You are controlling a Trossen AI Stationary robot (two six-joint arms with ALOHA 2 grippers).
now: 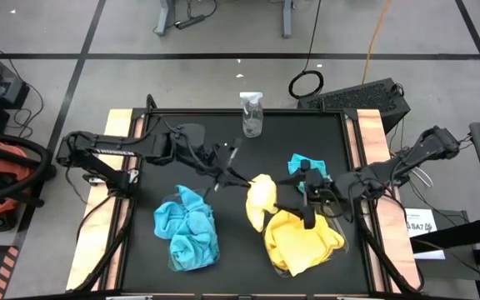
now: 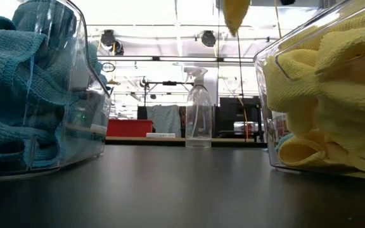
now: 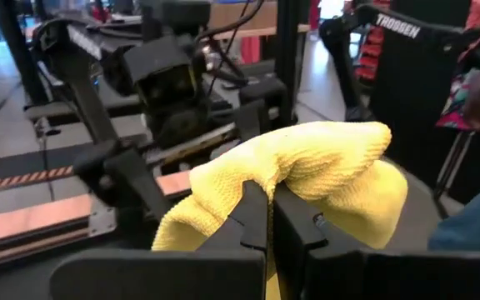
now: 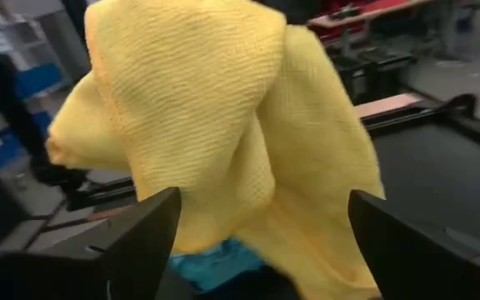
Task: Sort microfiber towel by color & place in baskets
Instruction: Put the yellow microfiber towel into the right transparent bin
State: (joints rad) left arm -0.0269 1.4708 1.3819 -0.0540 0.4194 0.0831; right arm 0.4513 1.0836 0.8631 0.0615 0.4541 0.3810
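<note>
We saw the left gripper (image 1: 242, 178) near the middle of the table (image 1: 323, 133), its fingers (image 3: 255, 218) pinched tight on a yellow towel (image 1: 262, 200) that hung lifted off the surface. In the left wrist view the same cloth (image 3: 307, 171) bulged up over the closed jaws. The right gripper (image 1: 307, 198) stood just beside it at three o'clock, its jaws spread wide and gripping nothing; from the right wrist view its two fingers (image 4: 144, 229) sat either side of the yellow cloth (image 4: 198, 117) without touching it, as far as we could judge from so close.

The left basket (image 1: 173, 258), at seven o'clock from the table's centre, held a heap of turquoise towels (image 1: 188, 225). The right basket (image 1: 283, 268), at five o'clock, held the yellow towels (image 1: 307, 237). One loose turquoise towel (image 1: 307, 164) lay on the table at three o'clock, partly under the right arm. A clear spray bottle (image 1: 252, 114) stood upright at twelve o'clock near the far edge, well apart from both baskets.
</note>
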